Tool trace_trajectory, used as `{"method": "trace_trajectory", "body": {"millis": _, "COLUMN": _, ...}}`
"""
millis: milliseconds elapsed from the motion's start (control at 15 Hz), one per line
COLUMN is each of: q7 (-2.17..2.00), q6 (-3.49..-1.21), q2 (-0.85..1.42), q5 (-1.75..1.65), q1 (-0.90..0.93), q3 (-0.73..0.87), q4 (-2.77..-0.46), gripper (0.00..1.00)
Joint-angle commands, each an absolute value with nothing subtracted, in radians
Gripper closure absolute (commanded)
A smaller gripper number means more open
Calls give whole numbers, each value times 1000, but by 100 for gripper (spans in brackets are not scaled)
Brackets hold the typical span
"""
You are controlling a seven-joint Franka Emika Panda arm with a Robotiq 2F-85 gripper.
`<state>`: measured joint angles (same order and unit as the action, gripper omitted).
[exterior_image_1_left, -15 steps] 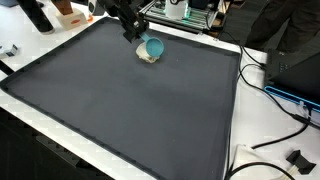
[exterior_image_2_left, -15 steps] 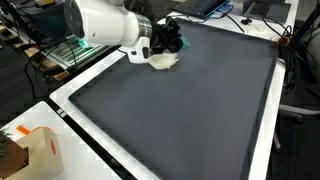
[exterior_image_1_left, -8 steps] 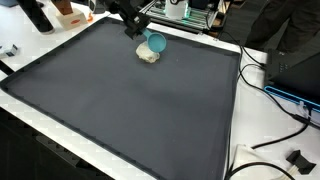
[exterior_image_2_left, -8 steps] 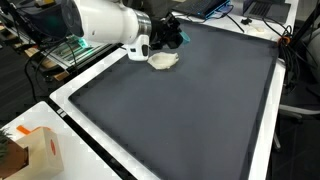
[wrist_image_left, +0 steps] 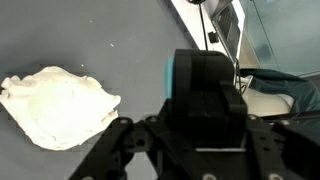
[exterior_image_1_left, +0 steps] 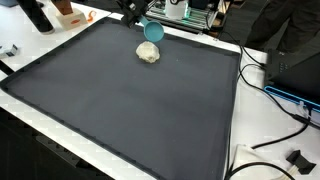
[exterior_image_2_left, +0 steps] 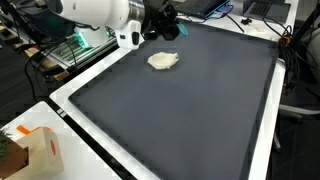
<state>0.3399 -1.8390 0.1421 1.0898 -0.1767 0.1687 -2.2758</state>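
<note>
My gripper (exterior_image_1_left: 138, 16) hangs above the far edge of the black mat (exterior_image_1_left: 130, 100), shut on a teal cup (exterior_image_1_left: 152, 29) that it holds off the surface. A crumpled white lump (exterior_image_1_left: 148, 54) lies on the mat just below and in front of the cup, untouched. In an exterior view the gripper (exterior_image_2_left: 160, 20) is above and behind the same lump (exterior_image_2_left: 163, 61), and the cup is partly hidden by the fingers. In the wrist view the black gripper (wrist_image_left: 205, 70) fills the middle. Only a teal sliver of the cup (wrist_image_left: 170, 75) shows, with the lump (wrist_image_left: 60, 105) at the left.
The mat lies on a white table (exterior_image_1_left: 250, 150). Cables (exterior_image_1_left: 275, 95) and a black plug (exterior_image_1_left: 297, 158) lie along one side. An orange-and-white box (exterior_image_2_left: 35, 150) stands at a table corner. Racks and equipment (exterior_image_1_left: 190, 12) crowd the far edge behind the gripper.
The gripper has risen and drawn back toward the far edge with the teal cup. The cup was low over the white lump and now hangs above it. The lump has stayed put.
</note>
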Motion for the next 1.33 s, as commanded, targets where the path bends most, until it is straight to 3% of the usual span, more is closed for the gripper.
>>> {"method": "trace_trajectory", "body": {"millis": 0, "q7": 223, "q6": -1833, "q2": 21, "q5": 1044, "q1": -179, "q3": 181, "q4": -2340, "gripper": 75}}
{"method": "trace_trajectory", "body": {"millis": 1267, "q7": -637, "q6": -2147, "q2": -365, "q5": 629, "q1": -163, "q3": -13, "q4": -2422, "gripper": 75}}
